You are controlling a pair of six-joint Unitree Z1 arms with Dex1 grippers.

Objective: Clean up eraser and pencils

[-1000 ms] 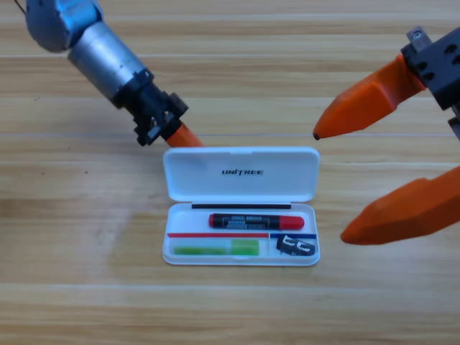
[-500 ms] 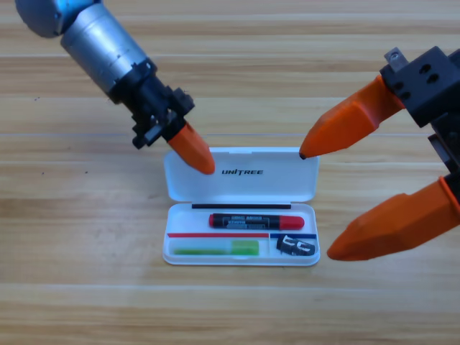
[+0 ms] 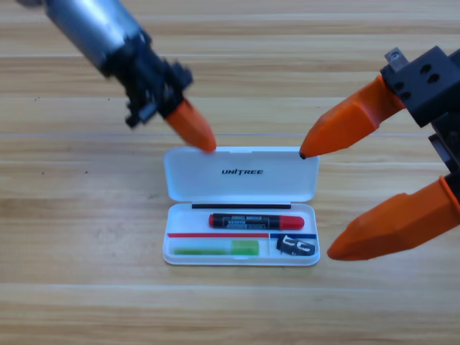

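The white case lies open in the middle of the table, its lid point(image 3: 241, 175) folded back flat and its tray point(image 3: 172, 233) toward the front. The black pencil with red ends point(image 3: 255, 220) lies in the tray's upper slot. Below it, the pale green pencil point(image 3: 215, 249) sits at the left and the small black eraser point(image 3: 295, 246) at the right. My left gripper point(image 3: 203, 142) is shut, its orange tip at the lid's far left edge. My right gripper point(image 3: 317, 203) stands wide open beside the case's right end, its upper tip over the lid's far right corner.
The wooden table point(image 3: 86, 237) stretches out around the case. The left arm's grey body point(image 3: 100, 25) slants in from the top left. The right gripper's black mount point(image 3: 431, 83) fills the right edge.
The left gripper first swung over the lid's left part, then pulled back up to the lid's far edge. The right gripper shifted left toward the case, then held still.
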